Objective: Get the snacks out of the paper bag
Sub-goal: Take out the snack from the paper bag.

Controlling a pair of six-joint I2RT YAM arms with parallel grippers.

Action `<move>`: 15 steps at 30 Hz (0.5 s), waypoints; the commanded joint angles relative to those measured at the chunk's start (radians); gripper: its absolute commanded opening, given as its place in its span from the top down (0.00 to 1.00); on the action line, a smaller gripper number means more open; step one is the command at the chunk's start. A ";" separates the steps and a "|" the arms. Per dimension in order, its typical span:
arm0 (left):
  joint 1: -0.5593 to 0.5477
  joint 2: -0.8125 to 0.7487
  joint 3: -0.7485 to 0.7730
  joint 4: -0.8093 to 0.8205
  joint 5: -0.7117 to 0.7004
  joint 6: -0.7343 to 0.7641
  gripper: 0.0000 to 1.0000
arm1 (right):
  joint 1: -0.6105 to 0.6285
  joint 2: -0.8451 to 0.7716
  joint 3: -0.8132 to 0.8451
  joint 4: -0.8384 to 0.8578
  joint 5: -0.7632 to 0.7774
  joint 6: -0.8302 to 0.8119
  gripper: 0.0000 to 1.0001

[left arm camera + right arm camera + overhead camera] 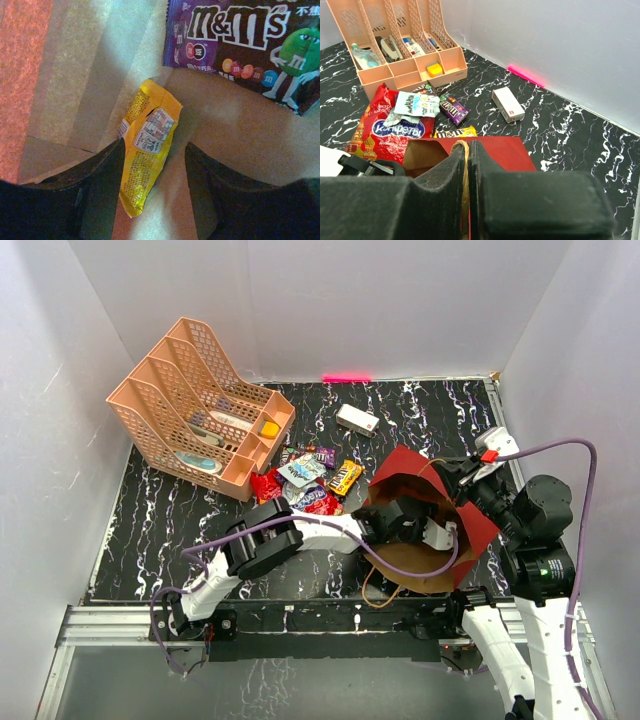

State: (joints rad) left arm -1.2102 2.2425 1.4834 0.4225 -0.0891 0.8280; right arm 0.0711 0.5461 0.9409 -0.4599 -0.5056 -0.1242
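The paper bag (415, 485), red outside and brown inside, lies on its side with its mouth toward the arms. My left gripper (155, 146) is deep inside it, open. A yellow candy packet (145, 145) lies between its fingers, against the left one. A purple M&M's packet (240, 45) lies further in. My right gripper (469, 150) is shut on the bag's cord handle (465, 165) at the upper edge. Outside the bag lie a red chip bag (268, 485), a white-blue packet (302, 470), a purple packet (322, 455) and a yellow M&M's packet (344, 477).
A peach mesh file rack (200, 410) stands at the far left with small items in it. A small white box (356, 419) lies behind the bag. White walls enclose the black marbled table (150, 530).
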 commanded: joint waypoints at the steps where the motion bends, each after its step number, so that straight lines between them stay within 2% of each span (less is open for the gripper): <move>1: -0.020 -0.080 -0.008 -0.025 -0.001 0.044 0.48 | 0.002 0.010 0.047 0.067 -0.050 0.013 0.92; 5: -0.023 -0.029 0.052 -0.056 -0.003 0.017 0.45 | 0.002 0.015 0.055 0.065 -0.111 0.014 0.92; 9: -0.022 0.064 0.134 -0.080 -0.080 0.042 0.44 | 0.002 0.016 0.068 0.049 -0.141 0.010 0.92; 12: -0.019 0.117 0.162 -0.073 -0.143 0.072 0.47 | 0.001 0.010 0.074 0.037 -0.136 0.005 0.92; 15: -0.013 0.137 0.184 -0.093 -0.142 0.069 0.52 | 0.002 -0.001 0.070 0.035 -0.134 0.004 0.92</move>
State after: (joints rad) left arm -1.2324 2.3520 1.6257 0.3649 -0.1806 0.8772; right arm 0.0711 0.5625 0.9611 -0.4618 -0.6220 -0.1249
